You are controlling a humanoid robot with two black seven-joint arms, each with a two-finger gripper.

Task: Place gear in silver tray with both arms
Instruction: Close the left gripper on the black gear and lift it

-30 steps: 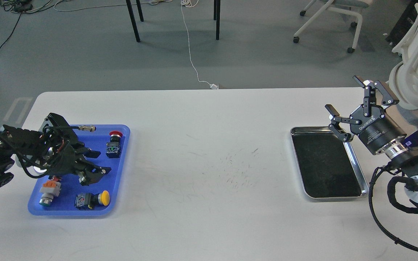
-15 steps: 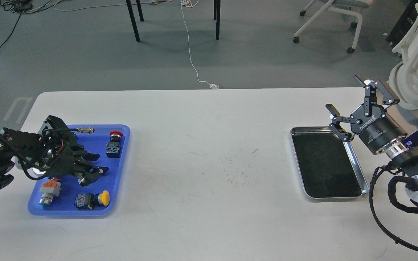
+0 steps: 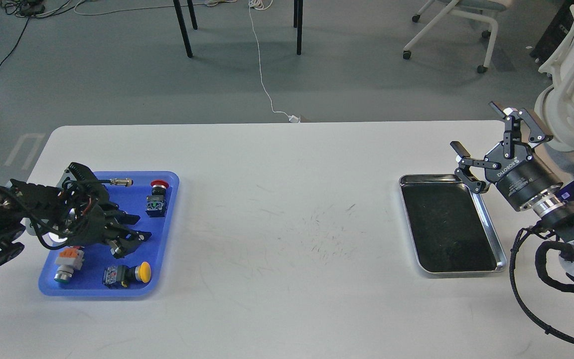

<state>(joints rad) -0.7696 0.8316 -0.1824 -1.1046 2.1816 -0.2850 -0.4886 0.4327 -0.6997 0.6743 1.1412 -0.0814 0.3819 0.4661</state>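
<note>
My left gripper (image 3: 135,227) hangs low over the blue tray (image 3: 160,239) at the table's left, its two fingers a little apart. A small grey metal part (image 3: 114,245), possibly the gear, lies just below the lower finger; whether it is touched I cannot tell. The silver tray (image 3: 459,272) lies empty at the table's right, with a dark bottom. My right gripper (image 3: 474,125) is wide open and empty above the silver tray's far right corner.
The blue tray also holds a red push-button (image 3: 157,197), a yellow push-button (image 3: 130,274) and an orange and green button (image 3: 65,263). A white chair (image 3: 571,75) stands at the right behind my right arm.
My left gripper has sunk slightly toward the tray and its fingers have drawn a little closer together. My right gripper has shifted slightly to the right.
</note>
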